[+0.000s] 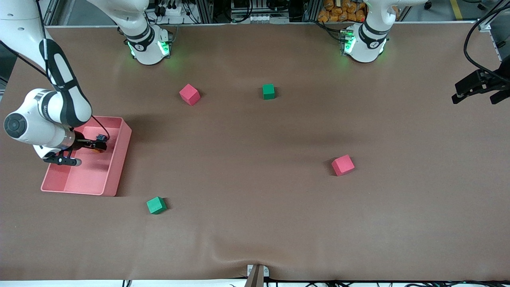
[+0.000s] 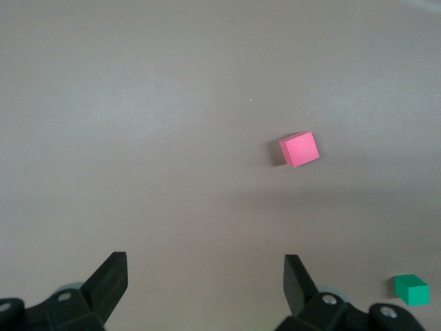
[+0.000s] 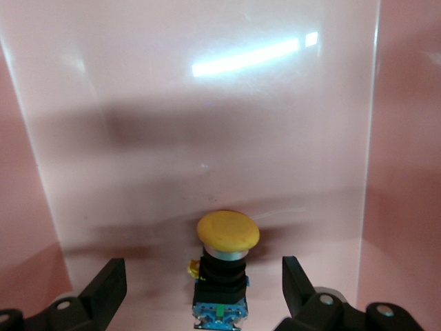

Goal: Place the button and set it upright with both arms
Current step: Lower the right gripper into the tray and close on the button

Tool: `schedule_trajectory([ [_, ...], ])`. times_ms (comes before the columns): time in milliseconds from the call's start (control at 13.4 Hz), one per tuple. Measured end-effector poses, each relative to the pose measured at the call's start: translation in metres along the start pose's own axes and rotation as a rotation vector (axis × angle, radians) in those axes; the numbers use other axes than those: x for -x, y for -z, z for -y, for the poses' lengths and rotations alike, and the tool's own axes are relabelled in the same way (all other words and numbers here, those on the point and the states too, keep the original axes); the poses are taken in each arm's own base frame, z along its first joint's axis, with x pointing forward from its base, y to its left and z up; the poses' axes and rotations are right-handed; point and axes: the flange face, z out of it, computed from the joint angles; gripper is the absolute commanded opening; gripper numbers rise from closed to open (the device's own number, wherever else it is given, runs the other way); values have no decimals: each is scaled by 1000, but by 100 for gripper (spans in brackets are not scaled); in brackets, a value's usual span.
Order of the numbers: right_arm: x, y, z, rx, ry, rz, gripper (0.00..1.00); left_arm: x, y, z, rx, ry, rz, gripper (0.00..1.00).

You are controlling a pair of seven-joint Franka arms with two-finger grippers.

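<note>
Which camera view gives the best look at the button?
The right wrist view: the button lies between the open right tool fingers, inside the pink tray. The front view shows it only partly; the left wrist view does not show it.

Bin (image 1: 119, 159): on the tabletop (image 1: 255, 231) at the right arm's end.
Button (image 3: 226, 265): in the bin, lying between the spread fingers of the right tool (image 3: 203, 293).
Left tool (image 2: 207, 289): open, over the tabletop at the left arm's end.
</note>
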Motion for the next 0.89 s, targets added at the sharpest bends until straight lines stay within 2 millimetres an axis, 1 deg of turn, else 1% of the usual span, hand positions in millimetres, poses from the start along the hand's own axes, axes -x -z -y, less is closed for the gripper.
schedule_trajectory([
  [297,3,-2,-16,6,-19,-18,100,-2,-3,-1,0,-2,5,100],
  [818,3,-25,-17,5,-21,-24,100,-2,-3,-1,0,-2,5,100],
  [892,3,-25,-17,5,-21,-23,56,-2,-3,-1,0,-2,5,100],
])
